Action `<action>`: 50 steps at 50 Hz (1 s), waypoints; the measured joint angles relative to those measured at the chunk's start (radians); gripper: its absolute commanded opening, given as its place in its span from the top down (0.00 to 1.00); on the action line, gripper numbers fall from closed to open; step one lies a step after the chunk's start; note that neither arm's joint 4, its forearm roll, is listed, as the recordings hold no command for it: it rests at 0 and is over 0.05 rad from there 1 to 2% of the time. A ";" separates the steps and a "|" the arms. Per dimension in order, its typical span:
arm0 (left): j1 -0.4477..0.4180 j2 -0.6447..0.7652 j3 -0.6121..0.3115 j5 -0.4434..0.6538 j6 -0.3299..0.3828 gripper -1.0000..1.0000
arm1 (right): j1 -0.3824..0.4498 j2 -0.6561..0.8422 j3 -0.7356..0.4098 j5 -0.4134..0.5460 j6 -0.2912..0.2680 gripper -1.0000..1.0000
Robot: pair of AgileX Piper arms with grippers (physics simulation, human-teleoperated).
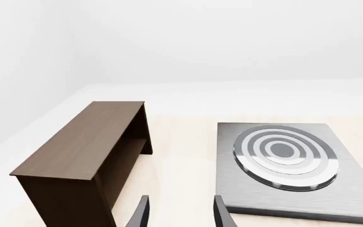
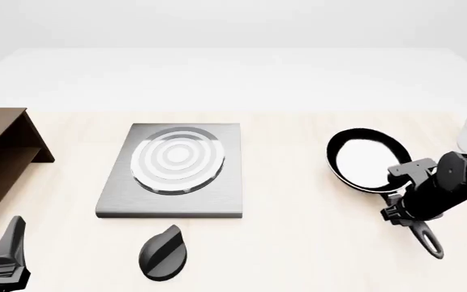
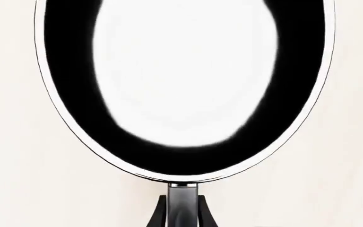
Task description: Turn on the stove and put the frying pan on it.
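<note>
My left gripper (image 2: 6, 255) hangs open and empty near the wooden shelf. My right gripper (image 2: 408, 198) clamps the frying pan's (image 2: 367, 159) handle on the table, well right of the stove (image 2: 177, 173).

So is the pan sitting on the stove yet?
Apart. The front view shows bare table between the pan and the stove.
</note>
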State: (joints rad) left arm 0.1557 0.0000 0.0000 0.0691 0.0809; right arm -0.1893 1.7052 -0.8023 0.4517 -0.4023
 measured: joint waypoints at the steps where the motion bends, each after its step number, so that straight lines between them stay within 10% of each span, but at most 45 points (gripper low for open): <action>1: 0.000 0.000 0.000 0.000 0.000 0.00 | 0.003 -0.004 -0.002 0.004 -0.001 1.00; 50: 0.000 0.000 0.000 0.000 -0.004 0.00 | 0.248 -0.139 -0.400 0.509 -0.071 1.00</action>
State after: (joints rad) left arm 0.1557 0.0000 0.0000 0.0688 0.0768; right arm 0.0588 1.5663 -1.2025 0.9605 -0.4730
